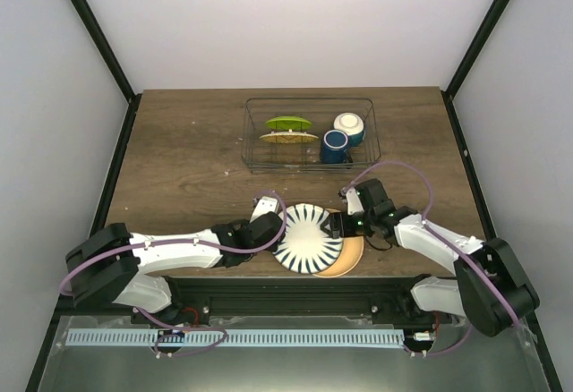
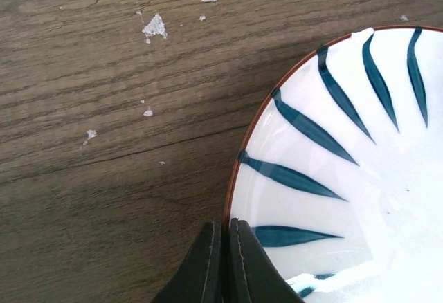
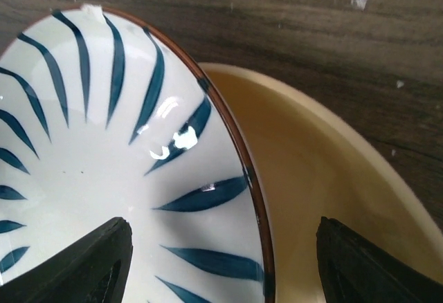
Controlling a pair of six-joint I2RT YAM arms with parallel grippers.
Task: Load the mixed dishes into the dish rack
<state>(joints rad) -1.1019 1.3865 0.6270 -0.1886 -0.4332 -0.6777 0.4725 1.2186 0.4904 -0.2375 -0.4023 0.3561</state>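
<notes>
The white plate with dark-blue stripes [image 1: 309, 237] lies near the table's front edge, its right side overlapping a pale yellow plate [image 1: 353, 258]. My left gripper [image 1: 281, 230] is shut on the striped plate's left rim; in the left wrist view [image 2: 226, 228] the brown rim sits between the closed fingers. My right gripper [image 1: 339, 225] is open, and in the right wrist view [image 3: 225, 234] its fingers straddle the striped plate's [image 3: 90, 144] right rim above the yellow plate [image 3: 325, 164]. The wire dish rack [image 1: 253, 155] at the back holds the lime-green plate [image 1: 288, 124], white bowl [image 1: 349, 127] and blue mug [image 1: 334, 147].
The rack stands at the back centre of the wooden table [image 1: 179, 168]. A yellowish edge [image 1: 288, 138] shows just in front of the green plate in the rack. Small white flecks [image 2: 154, 26] lie on the wood left of the striped plate.
</notes>
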